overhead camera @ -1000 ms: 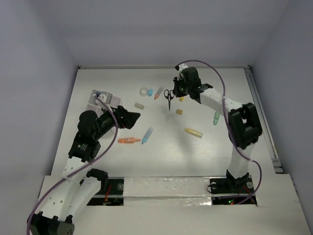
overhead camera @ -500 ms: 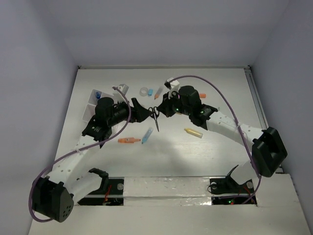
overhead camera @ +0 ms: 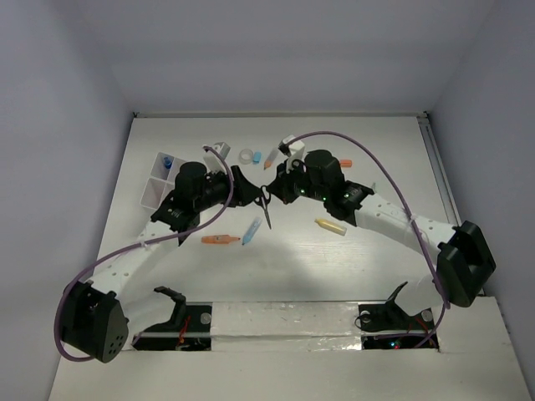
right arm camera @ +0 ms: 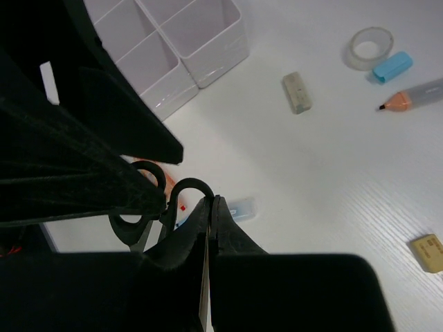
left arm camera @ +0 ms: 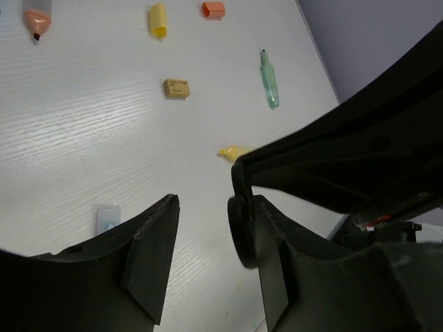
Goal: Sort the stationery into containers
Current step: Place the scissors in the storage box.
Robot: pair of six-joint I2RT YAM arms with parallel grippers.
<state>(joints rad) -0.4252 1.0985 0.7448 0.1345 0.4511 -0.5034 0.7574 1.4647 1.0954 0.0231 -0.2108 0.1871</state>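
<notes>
**Handover of scissors (overhead camera: 265,205) set up mid-air**

Within approx. 1 s the scissors were carried from far centre to mid-table, handle clamped in R gripper (overhead camera: 280,191). L gripper (overhead camera: 247,189) was brought alongside, fingers apart at the handles. Transfer toward the white box (overhead camera: 155,179) was judged imminent.

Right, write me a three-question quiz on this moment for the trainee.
1. Which arm's fingers are shut on the scissors?
2. True or false: the tape roll sits inside the white box.
3. The pen lying nearest the orange marker is: A blue, B green, C yellow.
Key: 1 the right fingers; 2 false; 3 A.
</notes>
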